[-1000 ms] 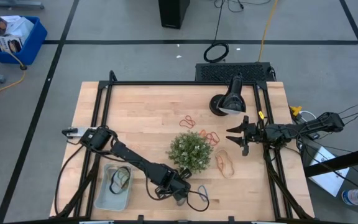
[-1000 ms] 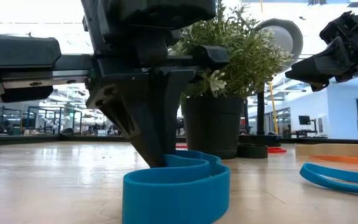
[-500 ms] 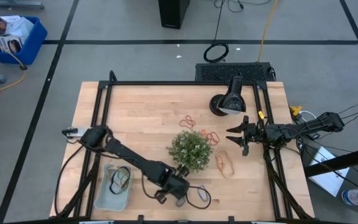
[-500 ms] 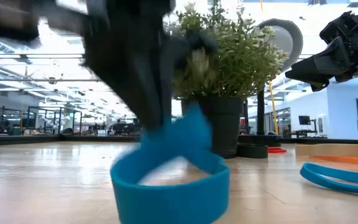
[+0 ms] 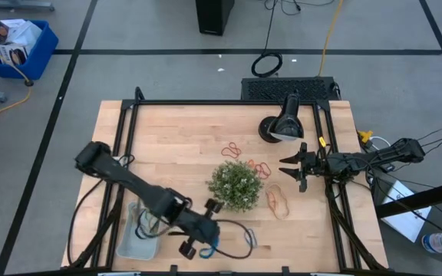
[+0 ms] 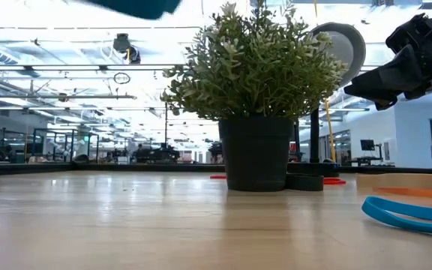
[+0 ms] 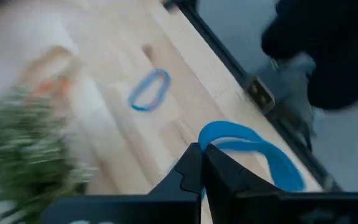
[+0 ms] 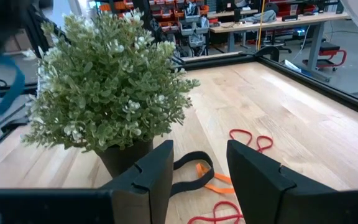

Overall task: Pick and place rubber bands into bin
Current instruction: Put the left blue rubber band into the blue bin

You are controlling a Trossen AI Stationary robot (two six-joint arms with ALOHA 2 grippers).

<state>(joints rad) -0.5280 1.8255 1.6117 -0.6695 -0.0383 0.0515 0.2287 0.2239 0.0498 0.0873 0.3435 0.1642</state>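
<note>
Near the desk's front edge, the left tool [image 5: 206, 247] is pinched tight on a blue rubber band [image 7: 253, 149] and should carry it level to the pale bin [image 5: 133, 244] before releasing.

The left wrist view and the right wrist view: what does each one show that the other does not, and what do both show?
Only the left wrist view shows a blue rubber band lying on the table.

Only the right wrist view shows the right claw open, with red bands, an orange band and a dark band on the wood.

Both show the blue rubber band held by the left claw, the plant and the wooden table.
</note>
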